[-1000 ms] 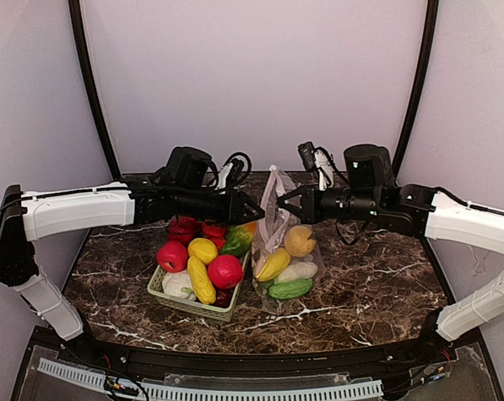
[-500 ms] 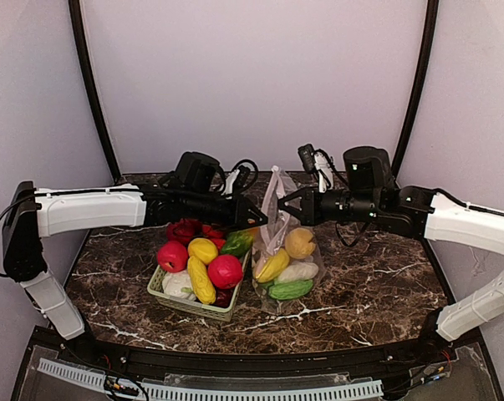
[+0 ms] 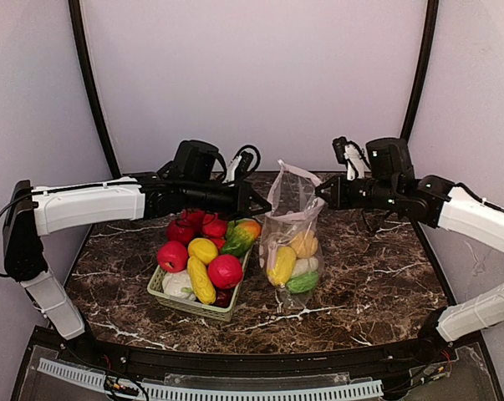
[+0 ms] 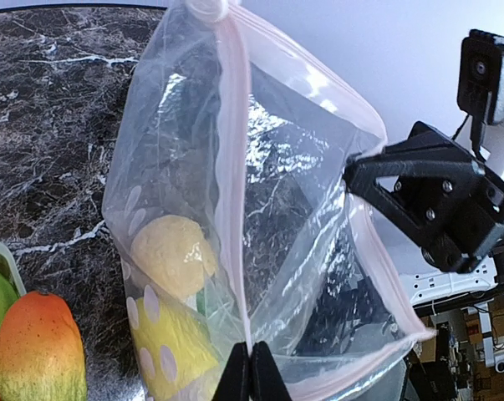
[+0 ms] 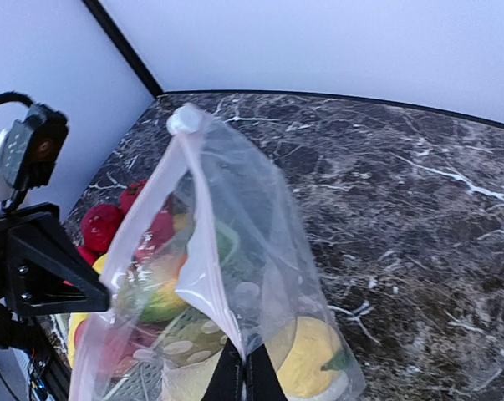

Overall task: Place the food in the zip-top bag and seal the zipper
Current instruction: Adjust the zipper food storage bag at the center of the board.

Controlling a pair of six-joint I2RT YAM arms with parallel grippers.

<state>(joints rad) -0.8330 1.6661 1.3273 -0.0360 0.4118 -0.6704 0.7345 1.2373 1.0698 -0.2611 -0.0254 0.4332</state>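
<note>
The zip-top bag [image 3: 292,225] hangs upright between both grippers, mouth open, its bottom on the table. It holds several food pieces: yellow, tan, white and green [image 3: 282,265]. My left gripper [image 3: 264,208] is shut on the bag's left rim; in the left wrist view its fingers [image 4: 252,378] pinch the pink zipper strip [image 4: 233,167]. My right gripper [image 3: 318,192] is shut on the right rim; its fingers [image 5: 245,378] pinch the strip. The white slider tab [image 5: 185,119] sits at the strip's far end. More food [image 3: 203,259] fills the basket.
A pale green slatted basket [image 3: 187,306] stands left of the bag, under the left arm, piled with red, yellow and green pieces and an orange mango [image 4: 36,349]. Dark marble table [image 3: 377,284] spreads right of the bag.
Both grippers have drawn apart, the right one pulling right. The bag's mouth has opened wide; the food inside has slid down.
</note>
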